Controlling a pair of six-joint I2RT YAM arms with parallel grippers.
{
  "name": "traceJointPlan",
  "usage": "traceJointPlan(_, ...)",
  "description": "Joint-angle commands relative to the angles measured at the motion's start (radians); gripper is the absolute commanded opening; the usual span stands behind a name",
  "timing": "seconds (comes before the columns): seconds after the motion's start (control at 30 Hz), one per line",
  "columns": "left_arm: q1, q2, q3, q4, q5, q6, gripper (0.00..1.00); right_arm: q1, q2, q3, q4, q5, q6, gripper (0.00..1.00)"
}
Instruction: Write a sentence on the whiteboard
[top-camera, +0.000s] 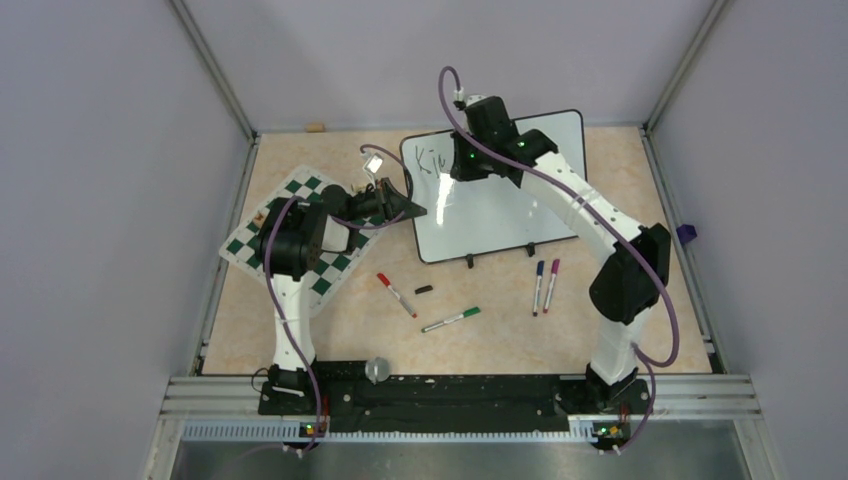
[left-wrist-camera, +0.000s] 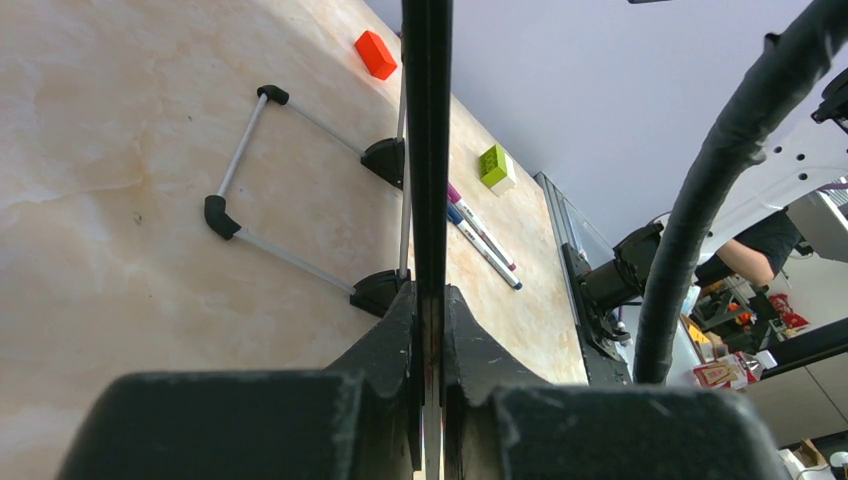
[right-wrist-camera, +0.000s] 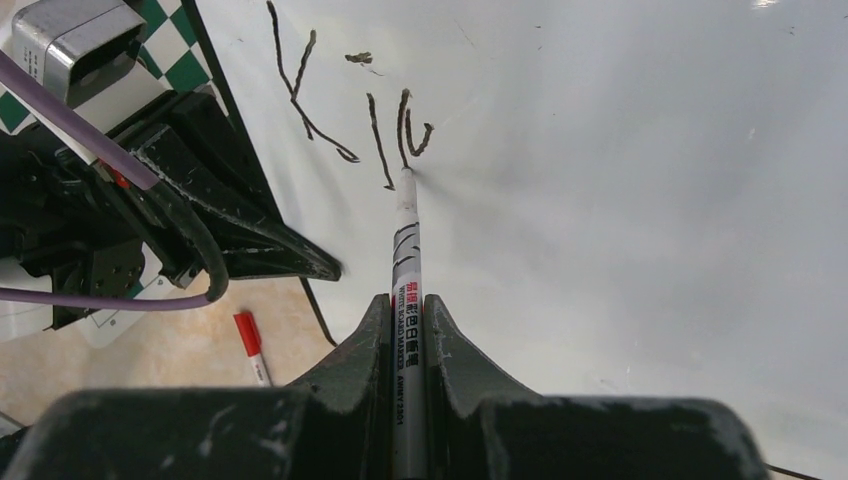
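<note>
Writing with right gripper (right-wrist-camera: 405, 335) clamped on marker (right-wrist-camera: 405, 250), left gripper (left-wrist-camera: 430, 305) pinching whiteboard (right-wrist-camera: 650, 200) edge; only first letters of sentence (right-wrist-camera: 340, 110) done, most left.

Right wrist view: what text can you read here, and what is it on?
"Ki" plus an unfinished third letter: black handwriting on the whiteboard.
"WHITE BOARD MARKER": print along the marker barrel.
The characters above that print and the code below it are too small to read.

black-framed whiteboard (top-camera: 500, 215) bears a black sentence (top-camera: 436, 160) fragment, "kin", upper left.
</note>
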Motion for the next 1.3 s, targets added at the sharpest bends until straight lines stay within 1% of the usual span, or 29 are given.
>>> traceJointPlan(0.0,-0.017,-0.028,0.009,0.09,0.09,0.004,0.0,-0.009,-0.048,-0.029,0.025,0.021,0.01,0.0)
traceJointPlan(0.23,-0.017,-0.03,0.01,0.09,0.094,0.004,0.0,-0.008,-0.052,-0.035,0.035,0.02,0.018,0.0)
traceJointPlan(0.8,-0.018,-0.038,0.006,0.09,0.099,0.003,0.0,-0.011,-0.001,0.066,0.029,0.046,0.01,0.0)
traceJointPlan(1.27,-0.017,-0.037,0.003,0.09,0.094,0.003,0.0,-0.023,0.021,0.103,0.023,0.051,0.006,0.0)
